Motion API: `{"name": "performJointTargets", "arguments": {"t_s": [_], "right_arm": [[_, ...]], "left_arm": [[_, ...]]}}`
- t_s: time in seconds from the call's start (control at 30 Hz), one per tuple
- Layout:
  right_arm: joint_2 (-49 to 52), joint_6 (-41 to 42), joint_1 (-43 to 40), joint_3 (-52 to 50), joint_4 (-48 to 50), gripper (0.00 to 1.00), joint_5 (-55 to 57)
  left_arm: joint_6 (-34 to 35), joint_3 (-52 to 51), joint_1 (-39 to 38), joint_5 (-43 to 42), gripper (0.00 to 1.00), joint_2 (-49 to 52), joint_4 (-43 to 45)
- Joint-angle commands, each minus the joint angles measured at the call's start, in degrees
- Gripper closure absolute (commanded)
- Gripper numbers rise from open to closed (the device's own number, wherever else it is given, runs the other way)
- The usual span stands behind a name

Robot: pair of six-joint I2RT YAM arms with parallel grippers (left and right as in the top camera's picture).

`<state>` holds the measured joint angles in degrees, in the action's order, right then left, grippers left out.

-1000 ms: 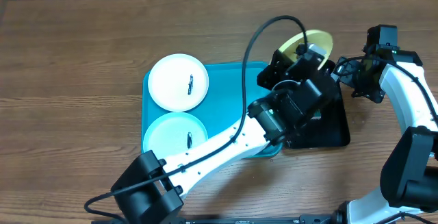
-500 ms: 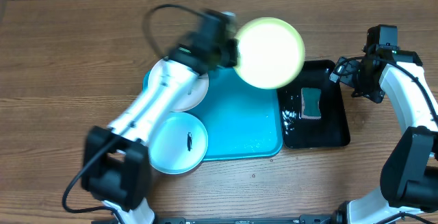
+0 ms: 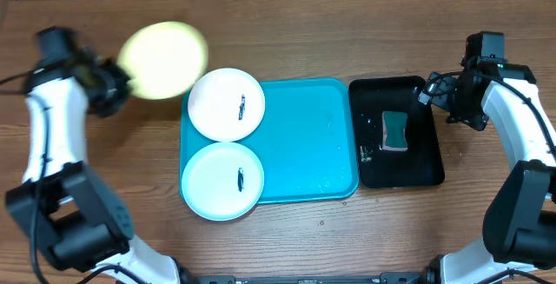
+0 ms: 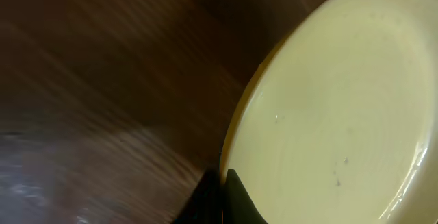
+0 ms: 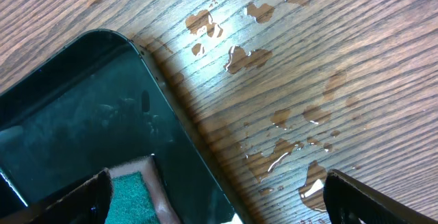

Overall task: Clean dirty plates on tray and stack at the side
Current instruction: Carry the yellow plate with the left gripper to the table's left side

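left arm swung all the way across since half a second ago, from above the turquoise tray (image 3: 308,136) out to the far left of the table (image 3: 104,171), and it took the yellow-green plate (image 3: 163,48) along. the left gripper (image 3: 120,80) is clamped on that plate's rim; in the wrist view you see the dark fingertips (image 4: 220,195) pinching the edge, with the plate (image 4: 342,107) filling the right part of the shot. it's blurry from above, so i can't tell if the plate touches the wood, but it's off the tray, just beside the white plate (image 3: 226,103). the white one sits at the tray's back left corner and the pale blue plate (image 3: 222,181) at the front left, both hanging over the rim a bit, each with a small dark smear (image 3: 242,107). right gripper (image 3: 433,93) hasn't budged: jaws wide apart, nothing in them, above the back right corner of the black tray (image 3: 417,173), which has a green sponge (image 3: 395,131) in it. water drops (image 5: 274,114) on the wood next to that tray.
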<state>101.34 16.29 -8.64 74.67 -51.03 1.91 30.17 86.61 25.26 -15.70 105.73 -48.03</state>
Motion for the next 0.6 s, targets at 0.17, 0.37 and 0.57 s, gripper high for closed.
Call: {"name": "performJointTargets", "arguments": {"t_s": [0.17, 0.37, 0.57], "right_arm": [[0.0, 0.2, -0.1, 0.6, 0.2, 0.00, 0.6], [0.0, 0.2, -0.1, 0.6, 0.2, 0.00, 0.6], [0.0, 0.3, -0.1, 0.6, 0.2, 0.00, 0.6]], "left_arm": [[3.2, -5.7, 5.4, 18.1, 0.96, -2.0, 3.7], [3.2, -15.0, 4.5, 18.8, 0.96, -2.0, 14.1], [3.0, -20.2, 3.5, 18.8, 0.96, -2.0, 19.4]]}}
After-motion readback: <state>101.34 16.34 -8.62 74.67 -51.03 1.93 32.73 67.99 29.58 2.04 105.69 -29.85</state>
